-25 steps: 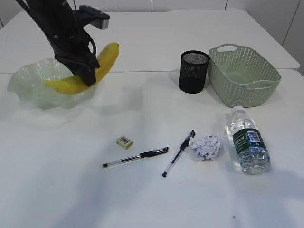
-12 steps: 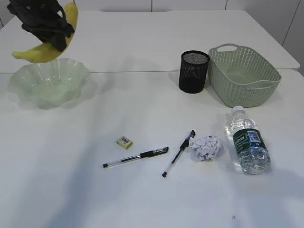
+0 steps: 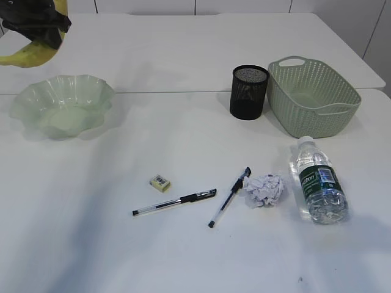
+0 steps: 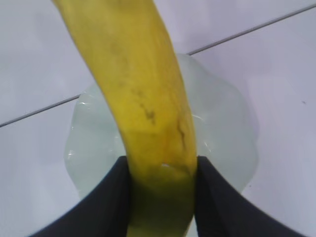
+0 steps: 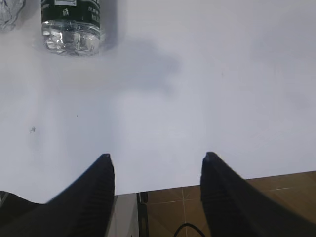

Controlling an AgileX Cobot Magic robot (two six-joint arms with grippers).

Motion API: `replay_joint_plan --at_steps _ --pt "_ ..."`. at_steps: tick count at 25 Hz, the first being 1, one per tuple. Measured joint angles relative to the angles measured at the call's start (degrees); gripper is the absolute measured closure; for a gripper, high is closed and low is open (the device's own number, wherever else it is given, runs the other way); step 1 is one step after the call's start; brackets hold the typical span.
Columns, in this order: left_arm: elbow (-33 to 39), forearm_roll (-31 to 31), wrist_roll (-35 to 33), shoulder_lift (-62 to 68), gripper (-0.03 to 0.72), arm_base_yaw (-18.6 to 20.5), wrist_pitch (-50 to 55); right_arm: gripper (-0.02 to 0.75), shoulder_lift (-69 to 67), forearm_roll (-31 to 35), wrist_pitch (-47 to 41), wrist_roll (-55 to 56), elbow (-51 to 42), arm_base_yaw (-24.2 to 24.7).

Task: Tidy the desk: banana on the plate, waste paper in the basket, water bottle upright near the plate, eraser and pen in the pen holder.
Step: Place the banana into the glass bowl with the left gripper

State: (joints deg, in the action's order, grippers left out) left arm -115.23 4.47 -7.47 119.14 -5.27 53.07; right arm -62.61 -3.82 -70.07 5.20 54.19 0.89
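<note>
Exterior: left jaws (image 3: 36,27) clench the banana (image 3: 24,56) high above the plate (image 3: 61,113). Left wrist: plate (image 4: 222,128) sits below the jaws; lower first, release gently. Right wrist: right jaws (image 5: 155,170) released, empty over tabletop (image 5: 207,89).

White tables (image 3: 183,49) butted together, pale wall panels (image 3: 244,6) behind, seemingly brown tiled floor (image 5: 232,195) below.
</note>
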Motion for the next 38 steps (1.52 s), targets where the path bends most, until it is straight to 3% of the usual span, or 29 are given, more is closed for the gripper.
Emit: replay_joint_plan --at_steps 11,38 --pt "-0.09 -3.16 0.09 4.85 0.448 4.15 -0.73 0.317 0.00 -0.03 1.08 0.00 0.00 0.00" --pt "-0.09 -7.16 0.04 14.06 0.448 4.15 -1.10 0.317 0.00 -0.25 1.32 0.00 0.00 0.00"
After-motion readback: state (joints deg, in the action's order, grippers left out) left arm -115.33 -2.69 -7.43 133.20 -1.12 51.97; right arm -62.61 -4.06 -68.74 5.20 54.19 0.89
